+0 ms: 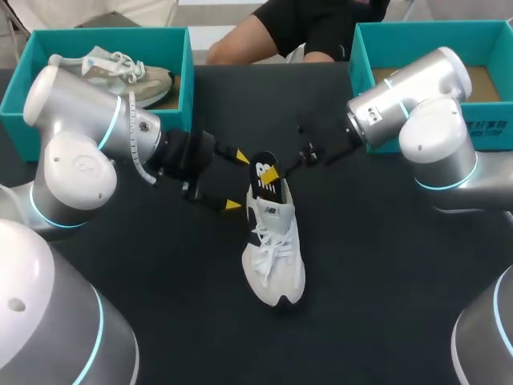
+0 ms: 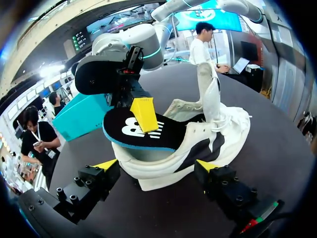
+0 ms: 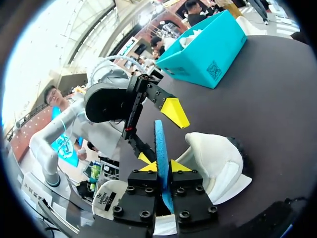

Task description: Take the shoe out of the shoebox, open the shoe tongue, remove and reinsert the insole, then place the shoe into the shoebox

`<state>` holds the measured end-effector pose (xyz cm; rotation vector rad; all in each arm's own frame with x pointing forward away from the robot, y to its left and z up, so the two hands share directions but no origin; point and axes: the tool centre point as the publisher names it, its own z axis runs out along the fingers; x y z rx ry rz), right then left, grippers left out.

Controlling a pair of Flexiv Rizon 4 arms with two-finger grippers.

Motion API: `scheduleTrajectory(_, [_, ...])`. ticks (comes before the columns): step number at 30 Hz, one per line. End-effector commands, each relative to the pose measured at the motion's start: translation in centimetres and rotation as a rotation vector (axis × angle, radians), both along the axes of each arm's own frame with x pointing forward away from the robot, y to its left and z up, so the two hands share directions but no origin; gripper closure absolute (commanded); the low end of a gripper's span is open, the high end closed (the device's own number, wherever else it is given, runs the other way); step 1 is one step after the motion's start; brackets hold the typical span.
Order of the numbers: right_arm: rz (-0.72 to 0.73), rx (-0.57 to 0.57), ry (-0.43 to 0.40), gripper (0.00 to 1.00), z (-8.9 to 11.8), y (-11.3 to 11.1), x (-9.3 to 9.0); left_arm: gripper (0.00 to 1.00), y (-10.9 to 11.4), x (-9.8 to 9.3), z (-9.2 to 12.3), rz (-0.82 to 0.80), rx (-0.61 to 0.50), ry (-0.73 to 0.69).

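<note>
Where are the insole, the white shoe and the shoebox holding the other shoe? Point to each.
insole (image 2: 131, 133), left wrist view, its black top face.
white shoe (image 1: 271, 253), head view, its laces.
shoebox (image 1: 186, 76), head view, its teal side wall.

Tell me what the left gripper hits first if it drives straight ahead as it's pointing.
Most likely the heel of the white shoe, just ahead between the left gripper's open fingers. The insole, pinched by the right gripper, overhangs that heel, though it looks higher than the fingers.
</note>
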<state>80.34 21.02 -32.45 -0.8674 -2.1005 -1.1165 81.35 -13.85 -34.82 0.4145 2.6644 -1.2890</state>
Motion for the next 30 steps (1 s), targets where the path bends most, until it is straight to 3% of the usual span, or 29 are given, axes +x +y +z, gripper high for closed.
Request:
scheduleTrajectory(1, [0.009, -0.014, 0.003, 0.61, -0.3, -0.1, -0.4, 0.00, -0.1, -0.1, 0.0, 0.000, 0.002, -0.001])
scheduleTrajectory(13, [0.023, -0.082, 0.055, 0.73, -1.8, -1.2, -1.9, 0.00, -0.1, -0.1, 0.0, 0.000, 0.002, -0.001])
scheduleTrajectory(16, [0.028, -0.087, 0.061, 0.83, -1.8, -0.9, -1.9, 0.00, -0.1, -0.1, 0.0, 0.000, 0.002, -0.001])
scheduleTrajectory(18, [0.034, -0.098, 0.070, 0.98, -1.9, -0.8, -1.9, 0.00, -0.1, -0.1, 0.0, 0.000, 0.002, -0.001])
scheduleTrajectory(19, [0.040, -0.107, 0.075, 1.00, -1.9, -0.8, -1.9, 0.00, -0.1, -0.1, 0.0, 0.000, 0.002, -0.001])
scheduleTrajectory(30, [0.085, -0.196, 0.159, 1.00, -2.3, -0.8, -3.1, 0.00, -0.1, -0.1, 0.0, 0.000, 0.002, -0.001])
